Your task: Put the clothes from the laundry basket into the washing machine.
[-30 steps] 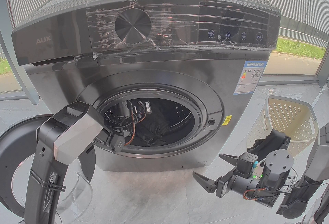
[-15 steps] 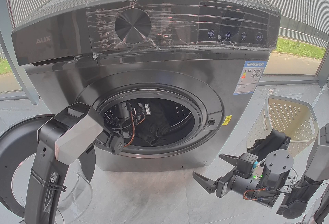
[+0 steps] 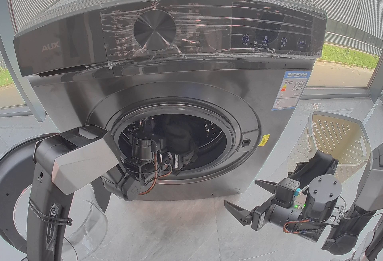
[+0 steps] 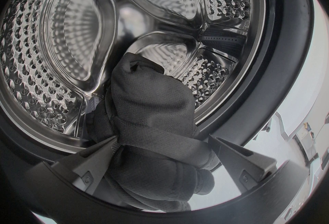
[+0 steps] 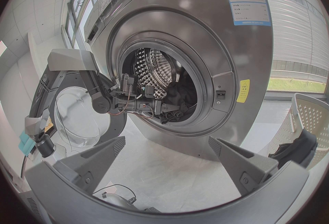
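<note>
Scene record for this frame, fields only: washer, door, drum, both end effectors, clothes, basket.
washer: front loader, facing the robot
door: open, swung to the robot's left
drum: holds the drum garment, dark, lying at the front lip
left end effector: open, at the drum mouth, straddling the drum garment
right end effector: open, empty, low over the floor near the basket
basket: on the washer's right, basket garment draped at its rim
status: unfinished

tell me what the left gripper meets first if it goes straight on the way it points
Most likely the black garment, heaped at the drum's mouth directly ahead of the open left gripper. The perforated drum wall lies behind it; the exact gap is unclear.
</note>
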You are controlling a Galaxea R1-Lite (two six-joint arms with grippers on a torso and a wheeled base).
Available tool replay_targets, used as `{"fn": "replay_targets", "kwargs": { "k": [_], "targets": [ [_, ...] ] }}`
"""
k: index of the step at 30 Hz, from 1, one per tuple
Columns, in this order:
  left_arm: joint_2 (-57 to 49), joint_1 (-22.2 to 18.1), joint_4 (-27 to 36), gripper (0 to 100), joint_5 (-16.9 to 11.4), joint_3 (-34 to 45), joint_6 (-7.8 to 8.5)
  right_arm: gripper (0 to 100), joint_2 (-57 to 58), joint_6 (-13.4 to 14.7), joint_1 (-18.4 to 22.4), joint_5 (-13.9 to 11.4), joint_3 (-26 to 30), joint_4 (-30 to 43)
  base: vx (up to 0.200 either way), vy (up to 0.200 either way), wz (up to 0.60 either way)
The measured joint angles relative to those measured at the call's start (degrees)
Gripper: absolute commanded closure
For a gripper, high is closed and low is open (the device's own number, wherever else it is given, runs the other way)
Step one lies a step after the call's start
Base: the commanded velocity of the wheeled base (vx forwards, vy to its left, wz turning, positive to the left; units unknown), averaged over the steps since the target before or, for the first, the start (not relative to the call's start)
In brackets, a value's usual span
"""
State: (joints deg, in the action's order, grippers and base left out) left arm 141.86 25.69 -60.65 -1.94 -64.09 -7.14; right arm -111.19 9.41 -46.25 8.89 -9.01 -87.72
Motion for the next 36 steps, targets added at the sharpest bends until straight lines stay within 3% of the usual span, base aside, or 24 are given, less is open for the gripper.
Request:
{"fn": "replay_targets", "kwargs": {
  "k": [6, 7, 16, 23, 32, 36],
  "targets": [
    [0.11, 0.22, 0.11, 0, -0.35, 0.98, 0.22, 0, 0.00, -0.02, 0.02, 0.00, 0.04, 0.05, 0.000, 0.000, 0.00],
    [0.28, 0.22, 0.11, 100, -0.35, 0.98, 0.22, 0, 0.00, 0.00, 0.02, 0.00, 0.04, 0.05, 0.000, 0.000, 0.00],
    [2.44, 0.94, -0.20, 100, -0.29, -0.61, 0.06, 0, 0.02, 0.00, -0.02, 0.00, 0.04, -0.02, 0.000, 0.000, 0.00],
    [3.17, 0.88, -0.50, 100, 0.49, -4.21, -0.95, 0, 0.11, -0.02, -0.20, 0.00, 0.04, 0.02, 0.000, 0.000, 0.00],
    [4.64, -0.89, -3.16, 100, 6.69, -14.69, -1.88, 0, 0.11, 0.00, -0.52, 0.00, 0.04, 0.05, 0.000, 0.000, 0.00],
    [5.83, -2.12, -3.69, 100, 8.01, -18.49, -2.05, 0, 0.13, -0.02, -0.61, 0.00, 0.04, 0.05, 0.000, 0.000, 0.00]
  ]
}}
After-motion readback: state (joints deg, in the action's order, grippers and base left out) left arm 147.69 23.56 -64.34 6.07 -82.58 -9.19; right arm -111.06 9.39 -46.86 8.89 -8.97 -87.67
